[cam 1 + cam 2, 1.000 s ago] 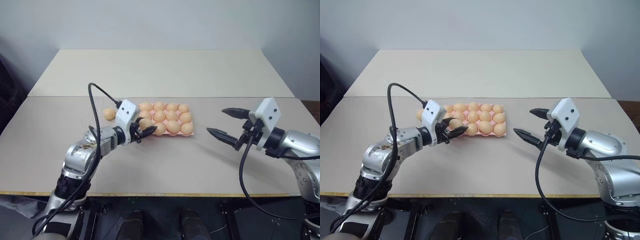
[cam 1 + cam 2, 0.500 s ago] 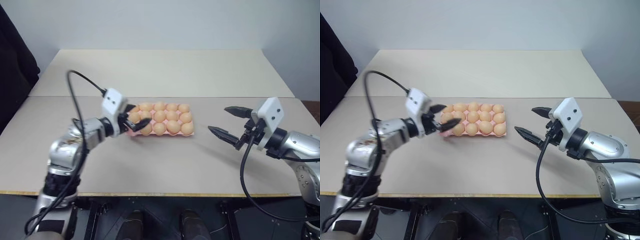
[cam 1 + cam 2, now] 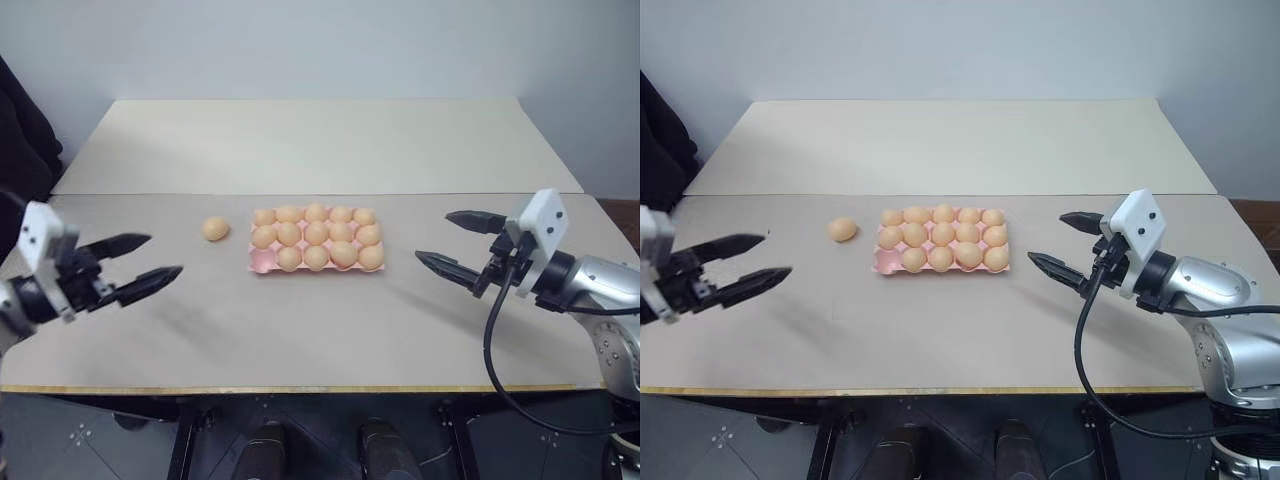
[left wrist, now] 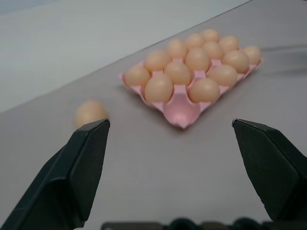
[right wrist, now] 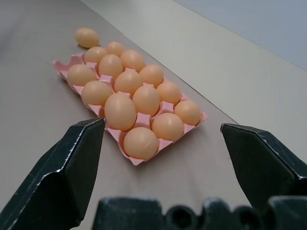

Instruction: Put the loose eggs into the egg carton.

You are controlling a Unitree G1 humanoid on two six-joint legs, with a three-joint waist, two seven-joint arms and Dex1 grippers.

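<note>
At the left edge of the frame, the left gripper (image 3: 132,262) hangs over the surface (image 3: 330,330) with its jaws wide and empty. Far right, the right gripper (image 3: 447,243) shows jaws just as wide, holding nothing. Between them, at frame centre, sits the pink egg carton (image 3: 262,262), one near-left cup bare. One loose egg (image 3: 215,229) lies just left of it.

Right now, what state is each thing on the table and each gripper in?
egg carton: flat on the table, fourteen cups filled, near-left corner cup empty.
loose egg: on the table, left of the carton, apart from it.
left gripper: open, empty.
right gripper: open, empty.
</note>
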